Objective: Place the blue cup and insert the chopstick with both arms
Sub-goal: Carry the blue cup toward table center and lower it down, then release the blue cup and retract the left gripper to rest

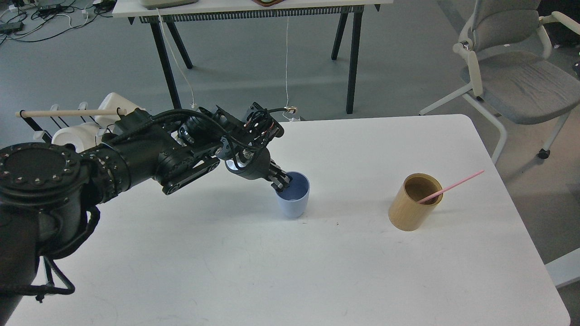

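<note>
The blue cup [293, 199] stands upright near the middle of the white table [317, 271]. My left gripper [282, 181] is shut on the cup's left rim, one finger inside and one outside. The pink chopstick [451, 185] leans in the tan wooden cylinder [413, 203] at the right, its upper end pointing up and right. My right arm and its gripper are out of view.
A black wire rack with a pale wooden rod [59, 112] and white mugs [77, 133] stands at the table's left edge behind my arm. A grey office chair [512, 77] stands beyond the table's right corner. A second table's black legs [353, 54] stand at the back.
</note>
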Robot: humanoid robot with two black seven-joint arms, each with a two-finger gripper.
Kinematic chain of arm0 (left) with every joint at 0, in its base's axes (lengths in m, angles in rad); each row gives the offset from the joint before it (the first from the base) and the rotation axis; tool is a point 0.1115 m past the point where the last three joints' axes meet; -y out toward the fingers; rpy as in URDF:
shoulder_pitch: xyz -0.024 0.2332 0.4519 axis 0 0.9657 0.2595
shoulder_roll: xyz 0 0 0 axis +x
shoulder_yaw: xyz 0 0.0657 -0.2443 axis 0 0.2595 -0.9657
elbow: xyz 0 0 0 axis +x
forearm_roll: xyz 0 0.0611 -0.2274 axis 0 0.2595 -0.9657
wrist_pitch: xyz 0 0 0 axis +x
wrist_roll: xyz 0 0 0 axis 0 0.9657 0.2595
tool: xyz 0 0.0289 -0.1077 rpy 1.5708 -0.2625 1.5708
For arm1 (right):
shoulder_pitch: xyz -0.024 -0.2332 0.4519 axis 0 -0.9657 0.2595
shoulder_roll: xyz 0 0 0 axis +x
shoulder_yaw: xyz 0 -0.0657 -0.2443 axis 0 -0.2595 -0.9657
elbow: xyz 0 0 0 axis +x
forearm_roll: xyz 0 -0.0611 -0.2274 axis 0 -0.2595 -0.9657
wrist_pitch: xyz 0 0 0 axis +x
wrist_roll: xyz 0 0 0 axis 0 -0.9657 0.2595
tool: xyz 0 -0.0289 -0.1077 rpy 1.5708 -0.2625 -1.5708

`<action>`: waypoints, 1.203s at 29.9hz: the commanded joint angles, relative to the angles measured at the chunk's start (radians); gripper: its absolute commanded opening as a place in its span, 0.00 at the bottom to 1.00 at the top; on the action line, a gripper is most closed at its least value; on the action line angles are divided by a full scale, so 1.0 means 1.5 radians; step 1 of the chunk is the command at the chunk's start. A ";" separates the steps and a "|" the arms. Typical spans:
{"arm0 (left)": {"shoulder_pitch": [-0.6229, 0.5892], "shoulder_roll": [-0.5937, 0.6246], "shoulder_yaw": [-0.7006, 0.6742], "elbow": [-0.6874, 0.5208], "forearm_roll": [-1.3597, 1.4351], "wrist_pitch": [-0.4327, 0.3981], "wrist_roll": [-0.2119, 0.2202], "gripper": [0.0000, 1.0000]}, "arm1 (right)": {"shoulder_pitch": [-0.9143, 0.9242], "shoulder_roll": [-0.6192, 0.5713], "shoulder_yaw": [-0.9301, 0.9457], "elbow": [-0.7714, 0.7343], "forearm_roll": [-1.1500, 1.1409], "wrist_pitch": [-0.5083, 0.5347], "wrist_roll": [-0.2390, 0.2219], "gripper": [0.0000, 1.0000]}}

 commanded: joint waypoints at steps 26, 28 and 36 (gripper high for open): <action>0.070 0.188 -0.325 -0.010 -0.684 0.000 0.000 0.91 | 0.057 0.019 -0.078 0.097 -0.049 0.000 0.000 0.99; 0.098 0.214 -0.371 -0.012 -0.773 0.000 0.000 0.91 | 0.057 0.038 -0.069 0.112 -0.048 0.000 0.000 0.99; 0.251 0.338 -0.562 -0.060 -0.934 0.000 0.000 0.94 | 0.048 0.124 -0.071 0.103 -0.052 0.000 0.000 0.99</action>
